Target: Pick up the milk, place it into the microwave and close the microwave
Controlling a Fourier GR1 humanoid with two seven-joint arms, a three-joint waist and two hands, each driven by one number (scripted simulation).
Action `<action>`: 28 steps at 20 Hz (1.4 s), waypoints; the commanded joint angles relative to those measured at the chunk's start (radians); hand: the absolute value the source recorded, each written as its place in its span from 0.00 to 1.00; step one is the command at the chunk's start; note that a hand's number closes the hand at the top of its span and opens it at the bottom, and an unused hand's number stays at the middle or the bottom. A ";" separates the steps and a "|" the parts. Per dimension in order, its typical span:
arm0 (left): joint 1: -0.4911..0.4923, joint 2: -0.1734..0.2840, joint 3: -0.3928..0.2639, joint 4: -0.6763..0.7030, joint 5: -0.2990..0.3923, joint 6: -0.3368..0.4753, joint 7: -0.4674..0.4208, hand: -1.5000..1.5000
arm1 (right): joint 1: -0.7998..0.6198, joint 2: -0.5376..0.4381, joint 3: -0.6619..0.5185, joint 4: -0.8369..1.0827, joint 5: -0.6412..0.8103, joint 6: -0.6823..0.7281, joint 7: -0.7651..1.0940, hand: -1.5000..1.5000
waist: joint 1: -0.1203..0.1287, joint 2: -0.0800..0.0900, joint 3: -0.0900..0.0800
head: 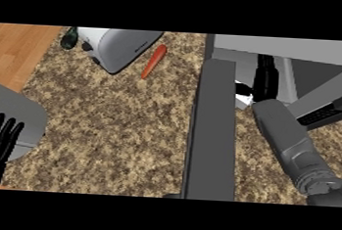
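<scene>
**Operator:** Milk [243,94]: I see only a small white and black part of it, past the edge of the open microwave door [212,134], at the mouth of the microwave [307,70].

**Inspector:** Start nearest you. What shows?

**Operator:** At the lower left edge, my left hand [0,137] rests with its fingers straight and spread, pointing up, holding nothing. Beside it lies a flat grey object with rounded corners. On the right, my grey forearm runs up from the lower edge over the speckled surface [116,114].

**Inspector:** And further out?

**Operator:** The right hand [265,78] is inside the microwave opening, just beside the milk. Whether its fingers are round the carton, I cannot tell. At the far left stand a toaster [123,46] and, beside it, a carrot [154,61].
</scene>
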 commanded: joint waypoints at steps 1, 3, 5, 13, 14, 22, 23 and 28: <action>0.032 0.008 0.012 0.010 0.010 -0.034 -0.039 0.00 | 0.037 -0.008 -0.032 -0.032 -0.029 0.027 -0.056 0.00 | -0.016 -0.009 -0.001; 0.053 0.017 0.027 -0.005 0.029 -0.039 -0.017 0.00 | 0.029 0.001 -0.027 -0.014 -0.021 0.039 -0.037 0.00 | -0.020 -0.015 -0.001; 0.045 -0.044 -0.022 -0.056 -0.018 0.020 0.000 0.00 | 0.051 0.009 -0.033 -0.020 -0.026 0.059 -0.067 0.00 | -0.021 -0.012 0.000; 0.096 -0.016 0.026 -0.028 0.001 -0.028 -0.065 0.00 | 0.111 -0.004 -0.082 -0.060 -0.080 0.298 -0.168 0.00 | -0.059 -0.029 -0.002; 0.046 -0.031 -0.012 -0.045 -0.007 0.007 0.018 0.00 | 0.126 0.024 -0.081 -0.056 -0.079 0.289 -0.193 0.00 | -0.060 -0.025 -0.001; 0.158 -0.065 -0.085 -0.088 -0.074 -0.061 -0.033 0.00 | 0.201 0.061 -0.121 -0.111 -0.138 0.476 -0.248 0.00 | -0.094 -0.043 -0.004; 0.202 -0.114 -0.138 -0.117 -0.094 -0.077 -0.074 0.00 | 0.246 0.091 -0.125 -0.099 -0.139 0.453 -0.303 0.00 | -0.083 -0.040 -0.003; 0.200 -0.054 -0.129 -0.122 -0.017 -0.161 -0.038 0.00 | 0.334 0.140 -0.101 -0.155 -0.152 0.645 -0.343 0.00 | -0.116 -0.053 -0.005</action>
